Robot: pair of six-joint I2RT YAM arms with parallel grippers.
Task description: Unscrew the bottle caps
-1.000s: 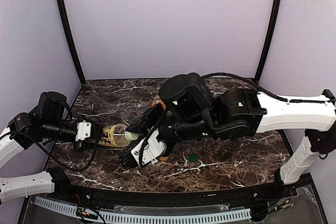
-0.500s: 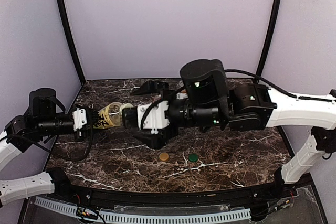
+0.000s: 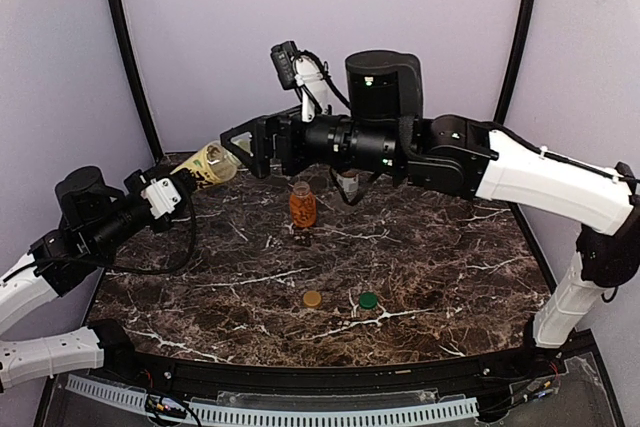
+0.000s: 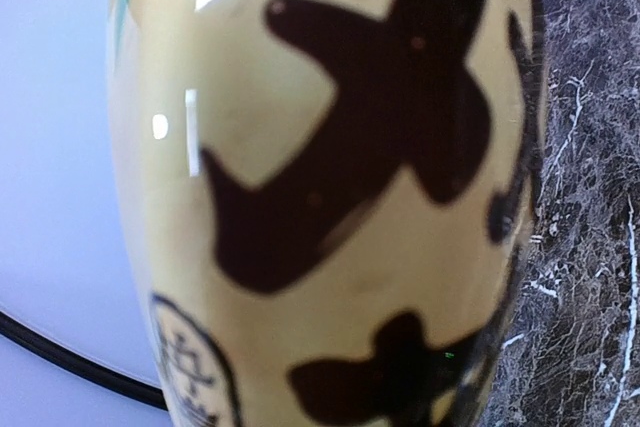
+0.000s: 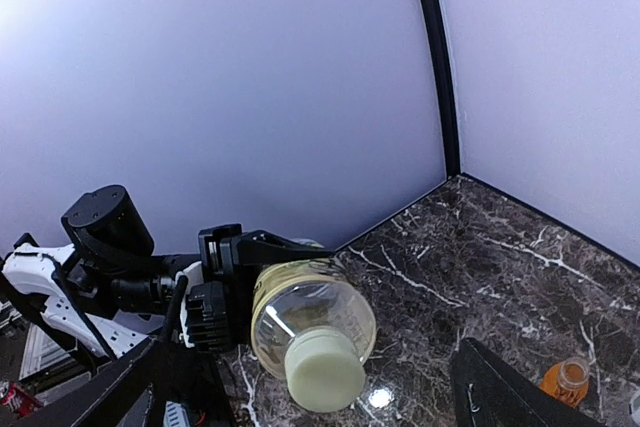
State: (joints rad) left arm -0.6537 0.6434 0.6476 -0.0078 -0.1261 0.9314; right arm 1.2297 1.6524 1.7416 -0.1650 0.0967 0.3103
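A tan cap (image 3: 313,298) and a green cap (image 3: 368,299) lie loose on the bench (image 3: 450,277), so two unscrewings look done. The yellow-labelled bottle (image 5: 310,317), aloft back left, clamped in the left fingers (image 5: 250,247), has its cream cap (image 5: 322,372) on; right fingers (image 5: 500,387) gape before it

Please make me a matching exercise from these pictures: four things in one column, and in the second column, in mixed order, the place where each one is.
Things
1. yellow bottle
2. orange bottle
3. green cap
4. cream cap

Places
a. on the mouth of the yellow bottle
b. lying loose on the table
c. standing upright on the table
d. held above the table by the left end effector

Pairs: 1-d, 2-c, 3-b, 4-a
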